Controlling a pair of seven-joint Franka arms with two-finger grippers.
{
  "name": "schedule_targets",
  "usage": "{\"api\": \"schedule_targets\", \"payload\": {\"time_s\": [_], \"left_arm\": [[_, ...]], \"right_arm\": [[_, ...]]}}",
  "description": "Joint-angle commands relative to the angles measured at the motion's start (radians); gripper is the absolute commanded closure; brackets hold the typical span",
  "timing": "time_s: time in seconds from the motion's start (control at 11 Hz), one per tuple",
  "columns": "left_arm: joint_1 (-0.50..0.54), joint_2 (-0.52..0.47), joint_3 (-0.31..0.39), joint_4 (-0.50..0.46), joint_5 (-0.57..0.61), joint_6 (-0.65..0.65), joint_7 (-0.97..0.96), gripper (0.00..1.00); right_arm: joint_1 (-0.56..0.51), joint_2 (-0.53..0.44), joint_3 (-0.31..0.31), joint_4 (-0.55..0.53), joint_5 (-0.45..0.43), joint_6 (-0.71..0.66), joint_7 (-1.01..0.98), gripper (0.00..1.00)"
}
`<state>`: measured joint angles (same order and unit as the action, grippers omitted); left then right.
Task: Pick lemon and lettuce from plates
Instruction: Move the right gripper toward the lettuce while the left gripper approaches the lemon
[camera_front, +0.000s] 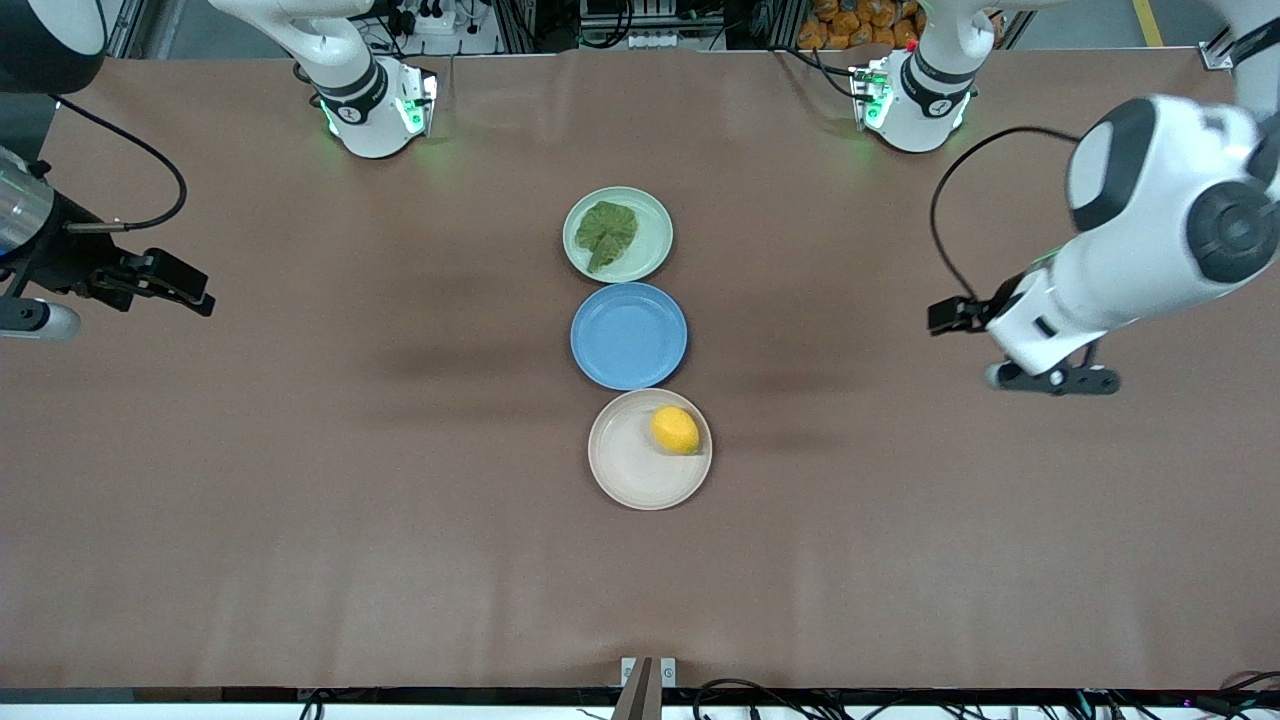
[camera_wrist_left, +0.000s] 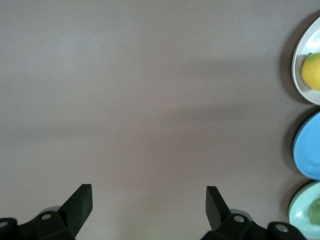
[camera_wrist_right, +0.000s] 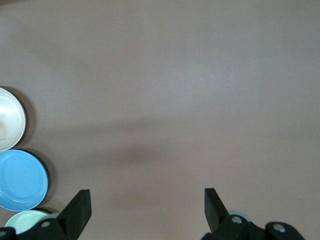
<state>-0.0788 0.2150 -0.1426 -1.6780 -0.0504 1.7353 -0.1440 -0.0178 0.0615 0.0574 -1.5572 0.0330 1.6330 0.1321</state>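
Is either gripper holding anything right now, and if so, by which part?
Nothing is held. The left gripper and right gripper are open over bare table; lemon and lettuce lie on their plates.

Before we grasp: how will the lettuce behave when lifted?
Probably floppy: the lettuce is one thin crinkled leaf lying flat on the green plate. Likely very light, so it may drape or slip. A pinch near its stem looks safest.

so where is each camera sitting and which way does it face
Front view: high across the table, facing both arm bases; shows both arms and the plate row: lettuce, blue plate, lemon.
Left wrist view: on the left arm, looking down at bare table; the left end effector shows open.
Right wrist view: on the right arm, looking down; the right end effector shows open.
Shared: all three views show the blue plate.
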Motion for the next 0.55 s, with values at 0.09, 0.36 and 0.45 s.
{"api": "schedule_targets", "payload": {"time_s": [0.09, 0.36, 0.45], "left_arm": [[-0.104, 0.14, 0.0, 0.07, -0.019, 0.09, -0.173, 0.0], [-0.135, 0.147, 0.0, 0.075, -0.009, 0.092, -0.2, 0.0], [-0.122, 0.123, 0.0, 0.064, -0.009, 0.077, -0.186, 0.0]], "right_arm": [[0.044, 0.009, 0.015, -0.023, 0.021, -0.001, 0.035, 0.0], [0.096, 0.004, 0.061, -0.035, 0.018, -0.048, 0.132, 0.0], [0.12, -0.003, 0.061, -0.047, 0.018, -0.062, 0.142, 0.0]]}}
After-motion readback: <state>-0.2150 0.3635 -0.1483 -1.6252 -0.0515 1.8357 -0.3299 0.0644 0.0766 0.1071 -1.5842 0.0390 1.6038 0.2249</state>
